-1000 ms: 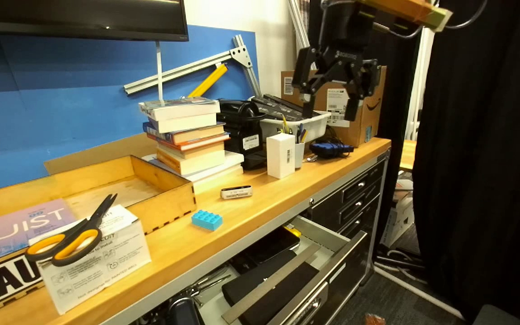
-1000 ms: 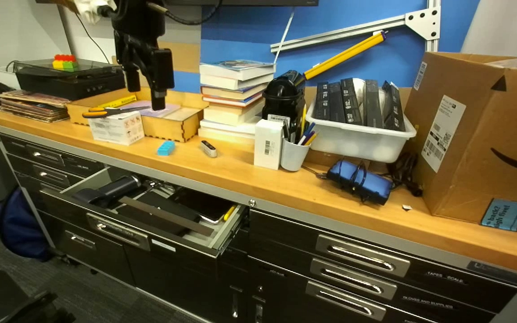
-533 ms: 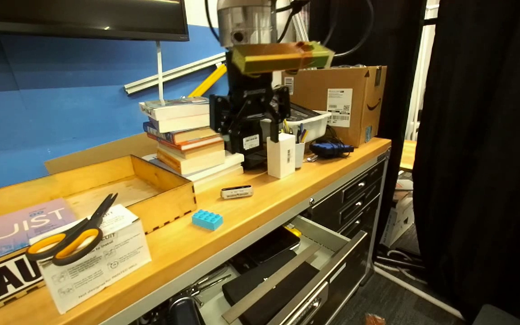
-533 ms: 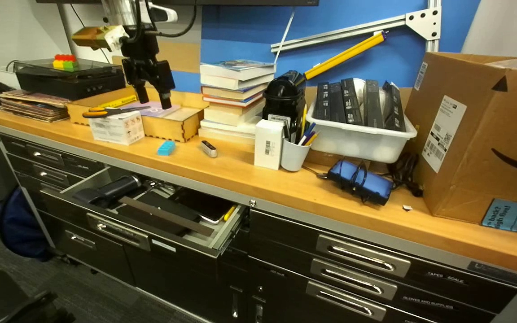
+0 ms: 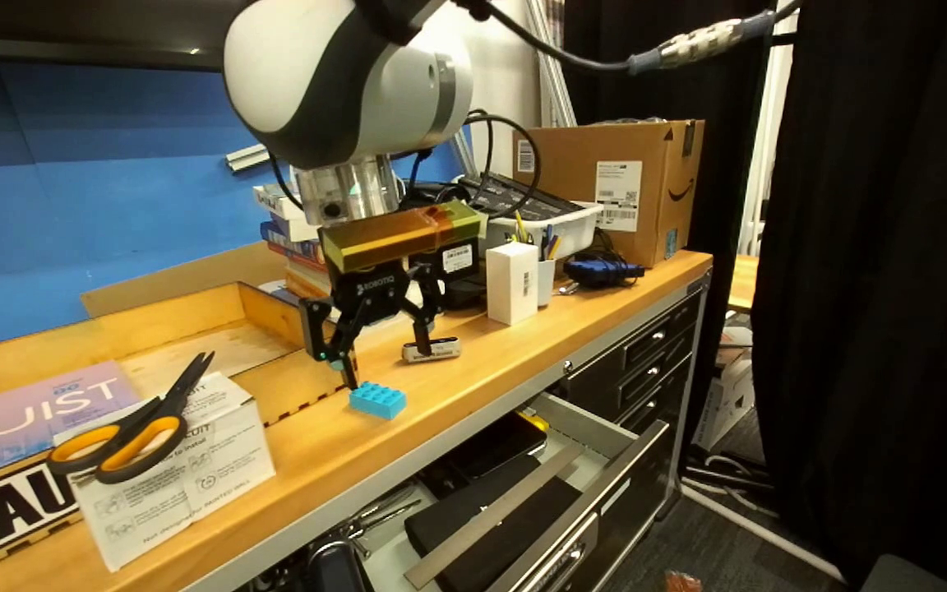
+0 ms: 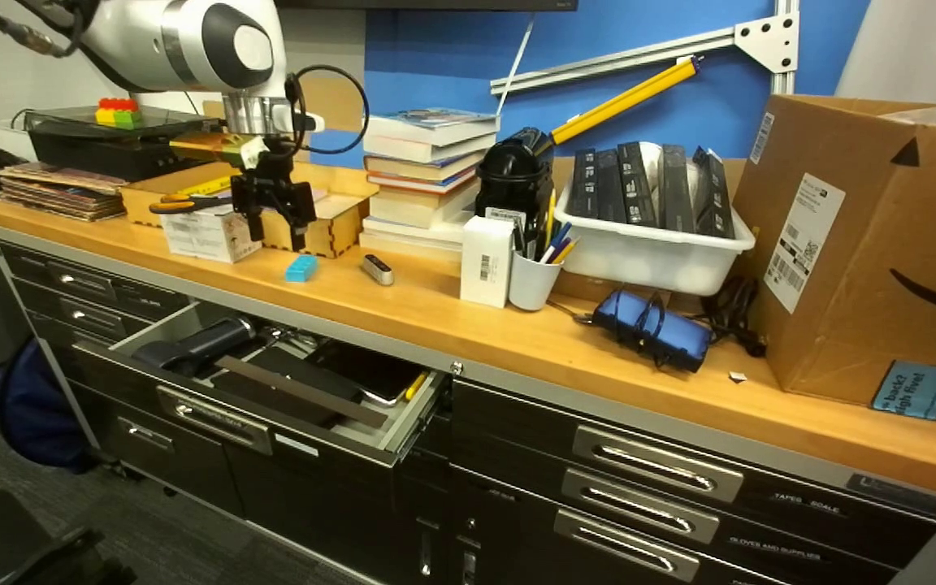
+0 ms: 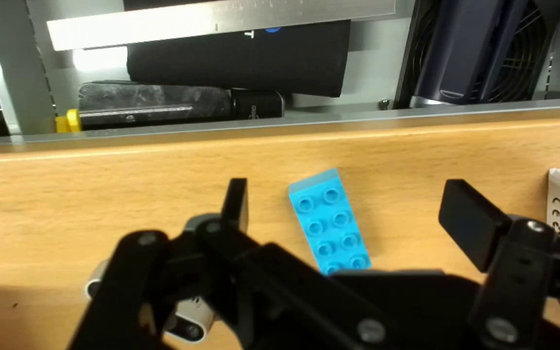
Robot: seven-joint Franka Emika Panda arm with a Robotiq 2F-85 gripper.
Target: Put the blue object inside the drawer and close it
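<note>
The blue block (image 5: 377,400) lies studs up on the wooden bench top, and it also shows in an exterior view (image 6: 301,268). My gripper (image 5: 388,367) is open and empty, low over the bench just above the block. In the wrist view the block (image 7: 328,223) shows between the spread fingers of the gripper (image 7: 345,209), nearer the left finger and slanted. Its lower end is hidden by the gripper body. The drawer (image 6: 127,382) stands pulled open below the bench edge, holding a metal ruler (image 6: 301,390), dark cases and a dark blue device (image 6: 200,345).
A small white-and-black gadget (image 5: 431,350) lies beside the block. A white box (image 5: 169,469) with yellow-handled scissors (image 5: 140,432) and a wooden tray (image 5: 309,374) stand close by. A book stack (image 6: 427,171), white carton (image 6: 486,260) and pen cup (image 6: 533,280) stand farther along.
My gripper has come down from high up to low over the blue block, moving left across an exterior view. It stays open. The block and the drawer have not moved.
</note>
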